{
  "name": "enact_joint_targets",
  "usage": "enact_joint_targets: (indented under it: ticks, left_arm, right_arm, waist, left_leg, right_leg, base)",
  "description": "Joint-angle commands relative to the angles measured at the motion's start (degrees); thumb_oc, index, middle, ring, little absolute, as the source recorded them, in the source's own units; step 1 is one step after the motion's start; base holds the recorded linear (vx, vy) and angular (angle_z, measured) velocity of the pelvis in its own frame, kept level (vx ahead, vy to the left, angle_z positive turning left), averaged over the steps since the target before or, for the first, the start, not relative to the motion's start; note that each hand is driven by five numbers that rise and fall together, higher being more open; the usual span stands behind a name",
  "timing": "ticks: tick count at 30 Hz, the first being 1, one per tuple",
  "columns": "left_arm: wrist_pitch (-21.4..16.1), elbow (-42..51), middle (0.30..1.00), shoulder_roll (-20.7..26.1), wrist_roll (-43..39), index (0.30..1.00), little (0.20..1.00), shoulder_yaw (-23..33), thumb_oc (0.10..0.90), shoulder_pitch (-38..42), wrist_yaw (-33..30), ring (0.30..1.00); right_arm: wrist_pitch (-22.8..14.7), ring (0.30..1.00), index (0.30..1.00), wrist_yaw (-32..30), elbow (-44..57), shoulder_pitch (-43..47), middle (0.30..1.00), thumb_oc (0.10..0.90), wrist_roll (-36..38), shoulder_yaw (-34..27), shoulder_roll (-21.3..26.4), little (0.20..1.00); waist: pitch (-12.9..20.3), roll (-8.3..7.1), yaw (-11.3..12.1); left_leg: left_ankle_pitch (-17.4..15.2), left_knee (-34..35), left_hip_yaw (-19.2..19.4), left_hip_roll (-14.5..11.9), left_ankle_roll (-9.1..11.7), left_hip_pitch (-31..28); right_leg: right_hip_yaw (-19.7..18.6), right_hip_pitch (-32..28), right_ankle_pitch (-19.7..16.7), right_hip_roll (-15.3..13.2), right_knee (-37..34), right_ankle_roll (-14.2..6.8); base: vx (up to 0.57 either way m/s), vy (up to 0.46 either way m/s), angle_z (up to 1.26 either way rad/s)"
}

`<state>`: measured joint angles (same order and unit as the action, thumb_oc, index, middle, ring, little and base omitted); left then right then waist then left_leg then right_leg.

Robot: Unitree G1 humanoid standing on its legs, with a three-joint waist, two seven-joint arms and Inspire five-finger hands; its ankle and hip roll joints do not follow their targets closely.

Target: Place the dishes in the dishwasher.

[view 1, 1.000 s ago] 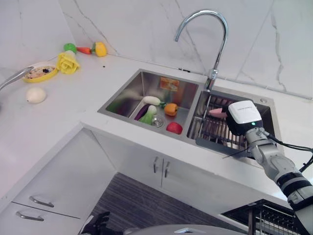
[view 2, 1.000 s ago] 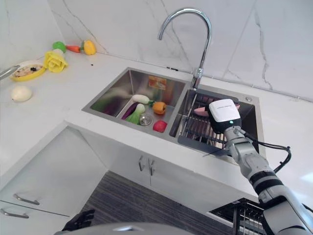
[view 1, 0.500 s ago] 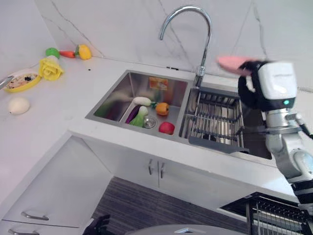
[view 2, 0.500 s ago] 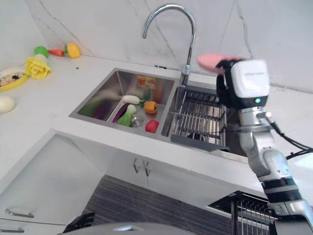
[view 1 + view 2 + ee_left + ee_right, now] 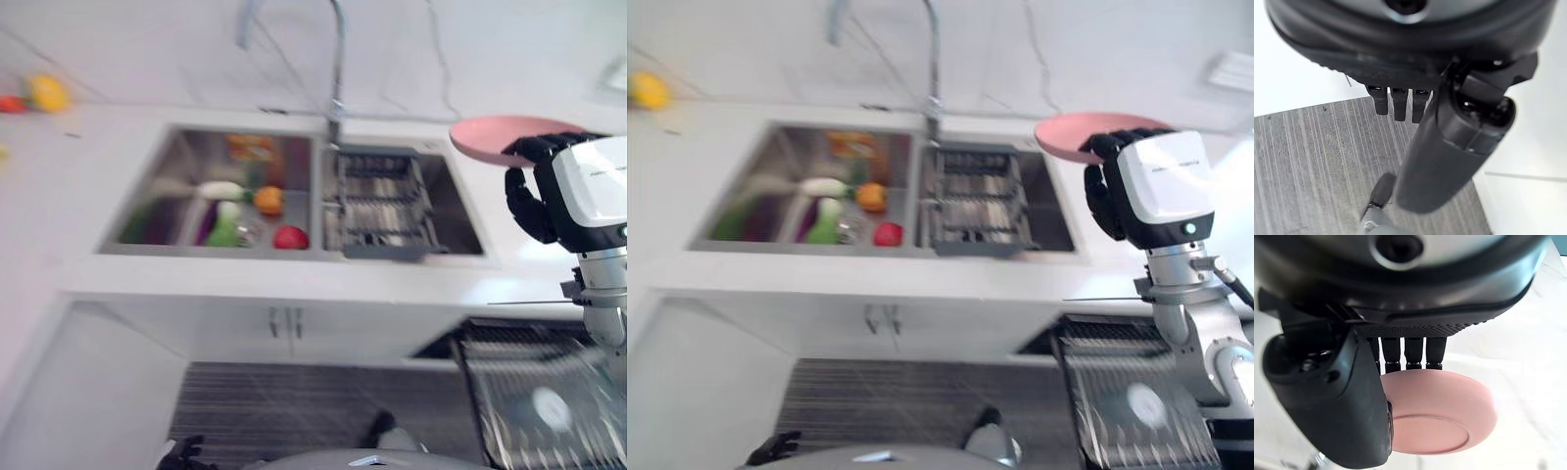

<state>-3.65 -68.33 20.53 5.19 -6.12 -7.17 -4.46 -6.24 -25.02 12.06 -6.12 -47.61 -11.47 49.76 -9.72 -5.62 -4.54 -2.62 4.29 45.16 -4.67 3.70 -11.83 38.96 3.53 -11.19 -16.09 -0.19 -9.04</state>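
A white surface (image 5: 294, 279) with a marbled white back wall carries a steel double sink (image 5: 176, 186); grey wood-grain floor (image 5: 294, 401) lies below the cabinet fronts. One curved tap (image 5: 336, 69) stands at the far edge, and one grey wire rack (image 5: 377, 201) fills the right basin. The left basin holds several toy vegetables (image 5: 245, 211). At near right an open dishwasher rack (image 5: 529, 401) shows. One smooth, round pink plate (image 5: 505, 137) is held up at right, the right hand (image 5: 534, 181) with fingers (image 5: 1408, 352) and thumb clamped on its rim. The left hand (image 5: 1415, 93) hangs low over the floor, its short fingers loosely straight, holding nothing.
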Motion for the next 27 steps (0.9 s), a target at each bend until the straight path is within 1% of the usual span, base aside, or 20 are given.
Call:
enact_joint_targets:
  ticks: [1,4,5,6,7,8,9,11,13,14,15,16,18,20,21,23,24,25,26,27]
  left_arm:
    - [-1.6,-2.0,0.900,-8.1,2.3,0.900,0.900,0.5,0.800,2.0,-1.2,0.900]
    - [-1.2,-3.1,0.900,-8.4,-0.5,0.900,0.900,2.7,0.800,1.5,-2.5,0.900]
    - [-1.1,-4.1,0.900,-8.9,-2.7,0.900,0.900,4.0,0.800,1.2,-2.5,0.900]
    - [-1.2,-4.0,0.900,-9.1,-3.4,0.900,0.900,3.9,0.800,1.3,-2.2,0.900]
    - [-1.2,-4.0,0.900,-9.0,-3.5,0.900,0.900,3.8,0.800,1.2,-2.2,0.900]
    - [-1.5,-2.9,0.900,-9.3,-4.5,0.900,0.900,3.2,0.800,1.4,-1.8,0.900]
    - [-1.4,-2.8,0.900,-9.1,-4.6,0.900,0.900,3.1,0.800,1.2,-1.8,0.900]
    - [-1.2,-1.5,0.900,-9.0,-6.2,0.900,0.900,3.4,0.800,1.7,-2.2,0.900]
    - [-1.3,-1.4,0.900,-9.2,-6.8,0.900,0.900,3.8,0.800,1.8,-2.4,0.900]
    - [-1.0,-1.8,0.900,-9.7,-7.1,0.900,0.900,3.9,0.800,2.6,-2.7,0.900]
    - [-1.0,-1.8,0.900,-9.7,-7.1,0.900,0.900,4.0,0.800,2.5,-2.7,0.900]
    - [-0.8,-1.5,0.900,-10.4,-7.1,0.900,0.900,3.9,0.800,2.6,-2.7,0.900]
    - [-0.8,-1.4,0.900,-10.4,-7.1,0.900,0.900,4.0,0.800,2.4,-2.7,0.900]
    - [-0.9,-0.5,0.900,-11.0,-6.7,0.900,0.900,2.7,0.800,2.6,-2.4,0.900]
    - [-0.8,0.2,0.900,-11.5,-6.7,0.900,0.900,1.9,0.800,2.4,-2.2,0.900]
    - [-0.8,0.2,0.900,-11.7,-6.9,0.900,0.900,1.7,0.800,2.6,-2.5,0.900]
    - [-0.7,-0.1,0.900,-11.9,-7.2,0.900,0.900,1.4,0.800,2.8,-2.7,0.900]
    - [-0.7,-0.1,0.900,-11.9,-7.2,0.900,0.900,1.5,0.800,2.9,-2.7,0.900]
    - [-0.7,0.4,0.900,-11.8,-7.3,0.900,0.900,0.9,0.800,3.4,-3.3,0.900]
    - [-0.8,0.6,0.900,-11.7,-7.5,0.900,0.900,0.9,0.800,3.8,-3.6,0.900]
  right_arm:
    - [4.8,0.300,0.300,-6.2,4.2,5.9,0.300,0.400,-1.9,-12.2,3.0,0.300]
    - [5.5,0.300,0.300,-6.9,0.7,6.4,0.300,0.400,-2.3,-10.6,3.1,0.300]
    - [5.8,0.300,0.300,-6.2,-1.0,6.5,0.300,0.400,-2.5,-9.1,2.5,0.300]
    - [5.9,0.300,0.300,-5.7,-1.3,6.2,0.300,0.400,-2.6,-8.5,1.6,0.300]
    - [5.9,0.300,0.300,-5.6,-1.2,6.1,0.300,0.400,-2.7,-8.5,1.5,0.300]
    - [5.6,0.300,0.300,-4.8,-1.1,5.4,0.300,0.400,-2.5,-7.6,0.3,0.300]
    - [5.7,0.300,0.300,-4.7,-0.9,5.2,0.300,0.400,-2.6,-7.7,0.1,0.300]
    - [5.6,0.300,0.300,-4.5,-2.5,4.8,0.300,0.400,-1.9,-4.3,-2.1,0.300]
    - [5.0,0.300,0.300,-4.0,-2.8,5.0,0.300,0.400,-1.8,-2.2,-2.6,0.300]
    - [3.9,0.300,0.300,-3.2,-3.0,4.3,0.300,0.400,-0.9,0.5,-3.5,0.300]
    - [3.8,0.300,0.300,-3.2,-3.0,4.4,0.300,0.400,-0.9,0.6,-3.5,0.300]
    - [2.7,0.300,0.300,-1.9,-2.6,3.1,0.300,0.400,-0.7,2.8,-4.0,0.300]
    - [2.7,0.300,0.300,-1.8,-2.5,3.1,0.300,0.400,-0.7,2.9,-4.0,0.300]
    - [1.3,0.300,0.300,-0.5,-3.5,1.9,0.300,0.400,0.2,6.1,-5.3,0.300]
    - [0.3,0.300,0.300,0.0,-4.4,1.2,0.300,0.400,1.0,9.1,-6.1,0.300]
    - [-0.3,0.300,0.300,-0.1,-7.1,1.8,0.300,0.400,1.8,12.1,-6.1,0.300]
    - [-0.2,0.300,0.300,0.3,-9.3,2.9,0.300,0.400,2.3,14.3,-5.7,0.300]
    - [-0.3,0.300,0.300,0.0,-9.8,3.4,0.300,0.400,2.3,14.7,-5.7,0.300]
    - [-0.3,0.300,0.300,0.4,-11.2,5.6,0.300,0.400,2.7,17.0,-5.2,0.300]
    - [-0.4,0.300,0.300,0.8,-12.2,6.9,0.300,0.400,3.1,18.6,-4.7,0.300]
  waist:
    - [3.0,2.41,0.2]
    - [3.3,3.33,1.5]
    - [4.0,3.41,2.6]
    - [4.5,3.33,2.9]
    - [4.5,3.24,3.1]
    - [5.6,2.68,4.4]
    - [5.7,2.58,4.6]
    - [6.6,1.46,7.2]
    - [6.6,1.62,7.6]
    - [6.5,2.02,7.8]
    - [6.5,2.13,7.8]
    - [6.2,2.82,7.3]
    - [6.1,3.03,7.4]
    - [5.6,3.77,7.3]
    - [5.2,4.67,7.2]
    - [4.5,5.09,7.2]
    - [3.8,5.20,8.0]
    - [3.7,5.28,7.8]
    - [2.4,5.44,9.5]
    - [1.8,5.40,10.2]
  left_leg:
    - [3.2,0.4,-3.4,-4.0,-1.7,4.9]
    - [4.0,0.2,-1.5,-5.1,-1.9,6.1]
    - [4.9,0.0,-0.6,-5.7,-2.1,7.1]
    - [5.3,-0.1,0.3,-6.1,-2.1,7.5]
    - [5.3,0.0,0.5,-6.1,-2.0,7.3]
    - [6.1,-0.7,2.6,-7.2,-1.7,8.2]
    - [6.1,-1.0,2.6,-7.4,-1.5,8.1]
    - [8.8,-2.5,3.8,-9.8,0.4,8.8]
    - [9.7,-3.2,4.3,-11.5,1.5,8.5]
    - [11.5,-4.5,4.7,-13.8,3.0,8.8]
    - [11.7,-4.7,4.7,-14.2,3.2,8.8]
    - [13.2,-5.3,5.3,-15.9,4.3,8.0]
    - [13.5,-5.4,5.4,-16.4,4.6,7.8]
    - [15.0,-6.3,5.7,-18.3,5.8,7.4]
    - [16.5,-7.4,5.7,-20.9,7.3,6.8]
    - [16.9,-9.0,5.4,-22.3,8.1,6.6]
    - [17.6,-12.1,3.5,-22.9,9.2,7.5]
    - [17.5,-12.7,3.3,-23.4,9.4,7.7]
    - [18.4,-15.6,-3.6,-22.1,9.9,10.2]
    - [17.5,-16.4,-8.6,-20.5,9.7,11.9]
  right_leg:
    - [0.8,-1.2,-6.4,-6.0,-1.0,-6.0]
    - [0.5,-3.6,-2.5,-6.4,1.4,-5.7]
    - [-1.3,-6.8,-0.5,-6.9,3.6,-5.4]
    - [-2.6,-8.4,-0.2,-7.2,4.9,-5.5]
    - [-2.9,-8.3,-0.2,-7.2,5.1,-5.5]
    - [-2.9,-11.5,0.4,-6.8,4.0,-5.6]
    - [-3.0,-11.7,0.3,-6.5,3.5,-5.5]
    - [-2.5,-12.4,4.1,-2.9,-1.5,-5.0]
    - [-3.2,-12.6,5.5,-1.0,-2.8,-3.9]
    - [-3.2,-13.2,7.5,1.7,-4.2,-2.6]
    - [-3.3,-13.2,7.7,2.1,-4.2,-2.4]
    - [-3.2,-13.2,9.6,3.9,-4.5,-1.3]
    - [-3.4,-13.4,9.9,4.4,-4.5,-1.0]
    - [-3.6,-13.4,11.9,6.4,-4.7,0.3]
    - [-4.1,-13.8,13.9,8.4,-4.8,1.4]
    - [-4.5,-14.3,15.1,9.6,-4.8,2.5]
    - [-4.8,-14.7,16.1,10.2,-4.8,3.0]
    - [-4.8,-14.8,16.3,10.4,-4.8,3.2]
    - [-5.7,-15.1,17.0,10.7,-4.8,4.1]
    - [-6.2,-15.3,17.2,10.8,-4.8,4.6]
  base:
    - [-0.19,0.046,-0.92]
    - [-0.17,0.004,-0.83]
    - [-0.26,-0.071,-0.96]
    - [-0.18,-0.059,-0.94]
    - [-0.16,-0.144,-1.07]
    - [-0.08,-0.103,-0.95]
    - [-0.10,-0.170,-0.74]
    - [-0.12,-0.297,-0.49]
    - [-0.11,-0.307,-0.96]
    - [-0.05,-0.234,-0.95]
    - [-0.10,-0.350,-0.95]
    - [-0.04,-0.181,-0.71]
    - [-0.03,-0.147,-0.56]
    - [-0.07,-0.271,-0.18]
    - [-0.10,-0.353,-0.07]
    - [-0.07,-0.245,-0.19]
    - [-0.04,-0.114,-0.42]
    - [-0.11,-0.153,-0.55]
    - [-0.08,-0.078,-0.48]
    - [-0.08,-0.063,-0.54]
